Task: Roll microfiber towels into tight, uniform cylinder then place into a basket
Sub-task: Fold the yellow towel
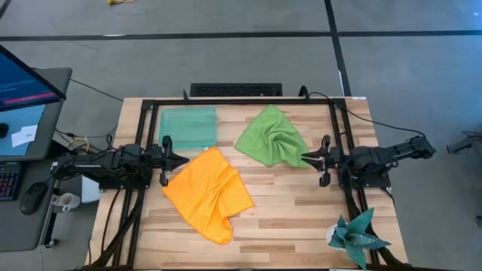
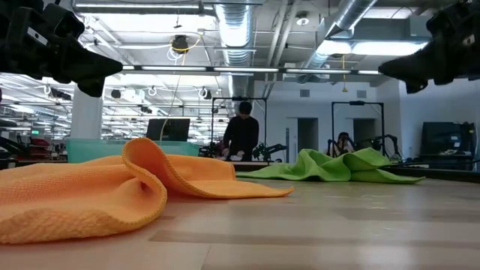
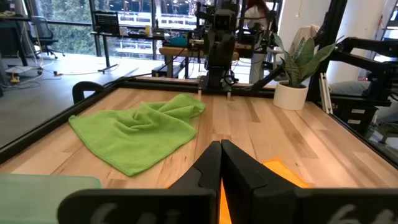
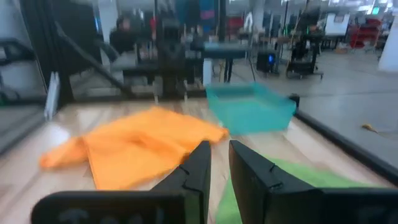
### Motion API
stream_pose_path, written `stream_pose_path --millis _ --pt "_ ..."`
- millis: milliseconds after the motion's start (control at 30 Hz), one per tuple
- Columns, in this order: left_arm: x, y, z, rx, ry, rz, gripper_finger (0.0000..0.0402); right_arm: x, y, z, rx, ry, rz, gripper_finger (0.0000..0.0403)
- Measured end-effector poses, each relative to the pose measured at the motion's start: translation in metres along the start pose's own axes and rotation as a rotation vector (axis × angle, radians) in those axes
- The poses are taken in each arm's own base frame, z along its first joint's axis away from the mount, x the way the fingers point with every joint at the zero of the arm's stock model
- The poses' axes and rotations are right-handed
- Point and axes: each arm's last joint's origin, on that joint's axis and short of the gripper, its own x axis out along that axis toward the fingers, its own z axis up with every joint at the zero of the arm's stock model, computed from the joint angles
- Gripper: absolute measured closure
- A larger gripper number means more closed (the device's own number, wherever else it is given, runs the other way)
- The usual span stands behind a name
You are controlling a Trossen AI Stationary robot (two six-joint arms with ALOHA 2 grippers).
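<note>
Left arm extends in from the table's left edge, its gripper [image 1: 183, 159] raised clear of the surface with fingers pressed together, tips touching. Right arm extends in from the right edge, its gripper [image 1: 307, 157] likewise raised, fingers parted by a narrow gap. The two grippers point toward each other, well apart.

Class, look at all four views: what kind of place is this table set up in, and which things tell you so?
Probably an open-plan robotics lab or workshop. Bare ceiling ducts run overhead, a person works at a distant bench, and a computer monitor stands beside the wooden table.
</note>
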Motion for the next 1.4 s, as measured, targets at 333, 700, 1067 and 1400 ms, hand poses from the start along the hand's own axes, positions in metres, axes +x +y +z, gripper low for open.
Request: stream_pose_path --millis 333,700,1067,1400 --pt "0.0 0.0 0.0 0.0 0.0 0.001 0.04 -0.004 -0.002 0.027 0.009 -0.265 -0.021 0.0324" --pt "0.0 0.0 0.0 0.0 0.0 0.002 0.04 -0.005 -0.003 0.032 0.035 -0.313 -0.023 0.0324" --pt "0.0 -0.001 -0.002 -0.039 0.023 -0.027 0.04 0.0 0.0 0.033 0.096 -0.311 0.028 0.0285" --pt "0.005 0.0 -0.007 -0.063 0.096 -0.018 0.04 0.023 0.011 0.031 0.036 -0.278 0.049 0.0195"
